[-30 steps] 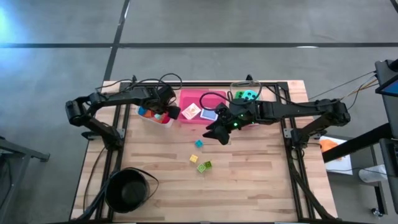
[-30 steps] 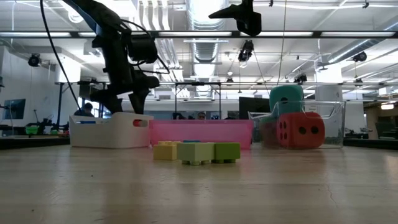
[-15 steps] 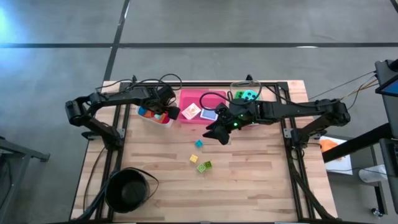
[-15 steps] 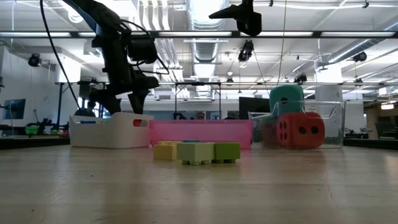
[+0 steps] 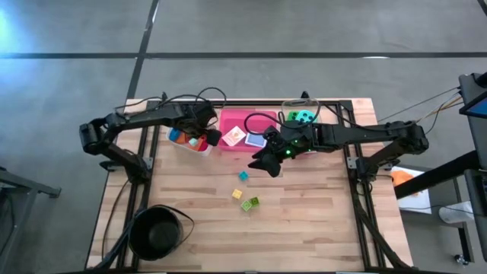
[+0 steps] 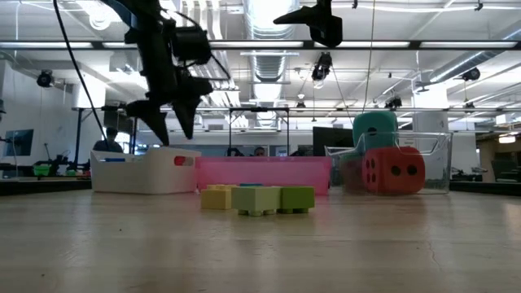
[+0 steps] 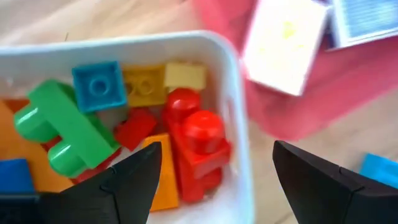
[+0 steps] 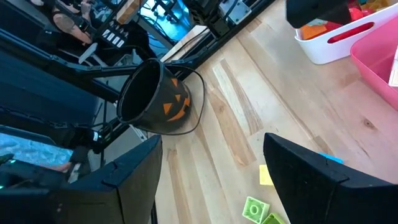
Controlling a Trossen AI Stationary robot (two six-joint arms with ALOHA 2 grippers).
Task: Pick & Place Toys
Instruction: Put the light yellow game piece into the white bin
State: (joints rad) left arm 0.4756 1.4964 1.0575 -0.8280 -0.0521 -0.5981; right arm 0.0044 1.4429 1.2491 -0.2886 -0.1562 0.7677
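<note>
Nearest the front edge of the bench (image 5: 304, 228), at its left corner, stands the black round bowl (image 5: 157, 232), with nothing visible inside. Farther in, on bare wood near the middle, lie four loose blocks: a green block (image 5: 252, 202) just beside a yellow-green block (image 5: 246, 205), a yellow block (image 5: 237, 195) close by, and a blue block (image 5: 243, 176) a little beyond them. In the low view they read as a short row running across the picture.

Beyond these the right gripper (image 5: 266, 162) hangs over the bench in front of the pink tray (image 5: 228, 118); its fingers (image 8: 314, 180) are spread wide and hold nothing.

Along the far edge sit three containers. The white tray (image 7: 239, 124) on the left is packed with small blocks, among them a red stack (image 7: 196, 149), a green two-stud piece (image 7: 59, 127), a blue square (image 7: 96, 84) and yellow ones (image 7: 161, 78). The left gripper (image 5: 205, 133) hovers over this tray, raised clear of it in the low view, fingers (image 7: 134, 177) well apart and empty. The pink tray holds two small cards, a pale card (image 5: 233, 136) and a blue card (image 5: 256, 141), lying flat side by side. The clear tray (image 6: 435, 159) on the right holds a red die (image 6: 393, 171), a teal die (image 6: 374, 128) resting above it, and a green die (image 5: 300, 116).
</note>
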